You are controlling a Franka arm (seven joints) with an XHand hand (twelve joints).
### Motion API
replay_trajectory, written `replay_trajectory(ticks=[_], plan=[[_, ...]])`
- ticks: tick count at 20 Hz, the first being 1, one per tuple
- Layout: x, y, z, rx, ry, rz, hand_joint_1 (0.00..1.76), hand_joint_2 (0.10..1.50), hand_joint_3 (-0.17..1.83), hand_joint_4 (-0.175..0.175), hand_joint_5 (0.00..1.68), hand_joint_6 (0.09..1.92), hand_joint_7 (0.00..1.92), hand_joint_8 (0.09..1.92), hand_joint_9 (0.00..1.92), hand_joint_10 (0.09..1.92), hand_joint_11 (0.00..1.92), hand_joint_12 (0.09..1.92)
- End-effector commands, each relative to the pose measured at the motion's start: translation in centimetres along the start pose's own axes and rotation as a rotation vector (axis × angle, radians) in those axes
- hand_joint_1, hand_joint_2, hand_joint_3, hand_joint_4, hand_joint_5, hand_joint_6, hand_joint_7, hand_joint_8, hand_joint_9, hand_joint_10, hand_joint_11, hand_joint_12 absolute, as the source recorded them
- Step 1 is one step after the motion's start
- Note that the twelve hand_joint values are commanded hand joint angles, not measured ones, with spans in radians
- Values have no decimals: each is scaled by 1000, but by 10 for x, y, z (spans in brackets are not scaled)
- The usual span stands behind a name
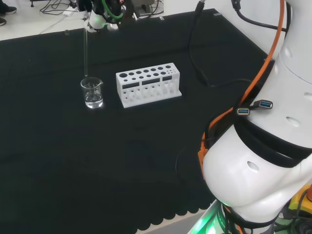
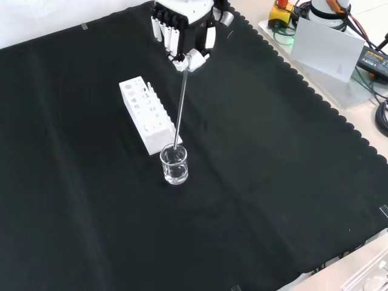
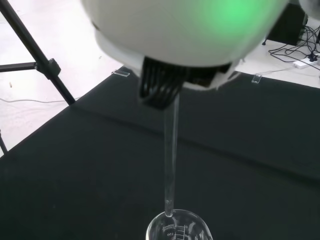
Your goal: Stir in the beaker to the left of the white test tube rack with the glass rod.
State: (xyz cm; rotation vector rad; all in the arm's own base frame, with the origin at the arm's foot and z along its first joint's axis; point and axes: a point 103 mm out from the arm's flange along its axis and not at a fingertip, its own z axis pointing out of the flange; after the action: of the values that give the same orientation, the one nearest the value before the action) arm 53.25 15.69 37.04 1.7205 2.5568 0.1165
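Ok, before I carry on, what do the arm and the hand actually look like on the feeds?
The arm is glossy white with rounded links, ringed by a black band. An orange cable and black ones run along it, with blue-tipped plugs hanging at its side. Green light glows at its base. The hand is black and white, its fingers white segments with dark gaps between.

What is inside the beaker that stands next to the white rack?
The beaker holds some clear liquid at its bottom. The glass rod, held by the hand, has its lower tip at the rim; whether it touches the liquid cannot be seen.
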Motion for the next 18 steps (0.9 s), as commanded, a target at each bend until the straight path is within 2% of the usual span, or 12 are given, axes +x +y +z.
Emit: replay_trajectory(ticks=[1, 10, 18], plan=[[-6, 2, 11, 6, 5, 4, 1340, 408, 995, -175, 1423, 544, 1493, 483, 1905, 235, 1684, 831], [-18, 7, 27, 30, 22, 17, 1339, 409, 994, -175, 1421, 547, 1492, 486, 1906, 234, 1685, 832], [-27, 8, 53, 59, 23, 32, 1339, 411, 992, -175, 1419, 549, 1490, 488, 1905, 234, 1686, 833]])
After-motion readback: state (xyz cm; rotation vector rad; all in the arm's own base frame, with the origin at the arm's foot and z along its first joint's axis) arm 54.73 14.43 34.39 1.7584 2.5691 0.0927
